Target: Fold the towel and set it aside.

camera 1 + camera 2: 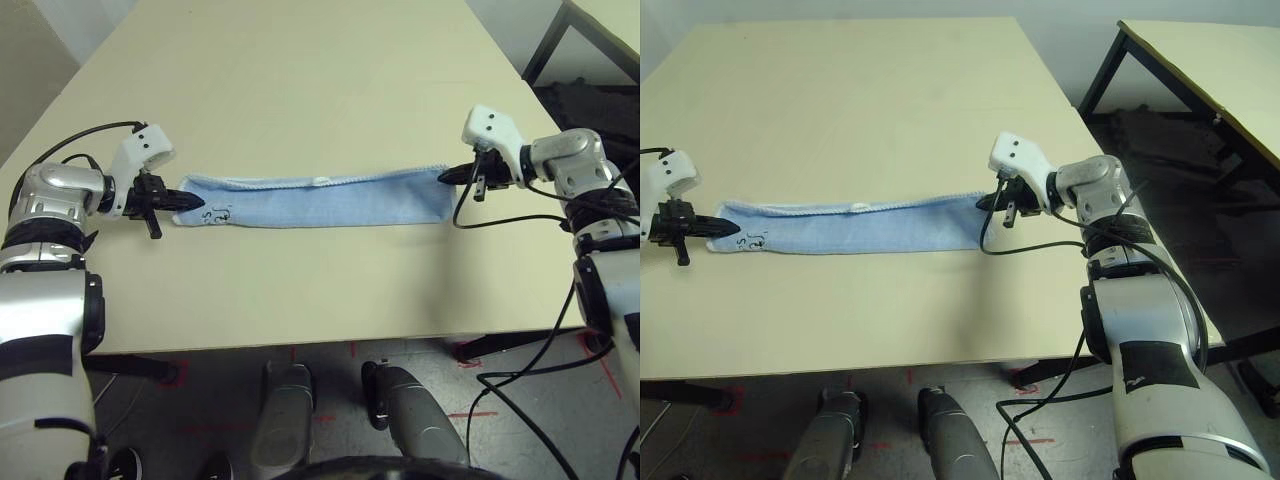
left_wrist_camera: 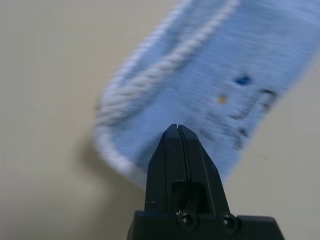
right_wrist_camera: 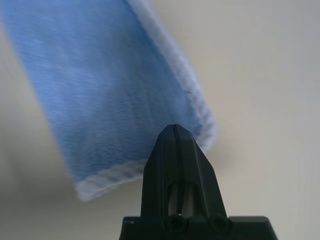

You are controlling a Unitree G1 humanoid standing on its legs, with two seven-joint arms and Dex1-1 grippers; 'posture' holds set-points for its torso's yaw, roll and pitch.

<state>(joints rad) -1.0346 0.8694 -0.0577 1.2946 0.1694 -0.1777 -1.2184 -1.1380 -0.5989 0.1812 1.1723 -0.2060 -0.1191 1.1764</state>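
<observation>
**Both claws pinched at the towel's ends, straightening the fold**

The surface [image 1: 300, 90] is a broad pale-yellow tabletop. A second table on a dark frame [image 1: 1200, 80] stands off its right edge, and red tape marks show on the grey floor [image 1: 330, 400] below the near edge.

The towel [image 1: 320, 203] lies flat as a long, narrow light-blue strip, parallel to the near edge and about midway across the surface. It looks already folded once lengthwise: white edging runs along its far side, with a small white label [image 1: 321, 180] near the middle. A dark embroidered mark [image 1: 219, 213] sits at its left end.

The left claw [image 1: 196, 202] is fully closed, its tips at the towel's left end just beside the mark. The right claw [image 1: 447, 175] is likewise closed, at the far corner of the right end. From the wrist views the tips overlap the cloth edge, but I cannot tell whether fabric is actually pinched between them.

The step in hand appears to be straightening the lengthwise fold. Next, one end likely needs lifting and carrying over to meet the other, keeping the edges aligned.
</observation>
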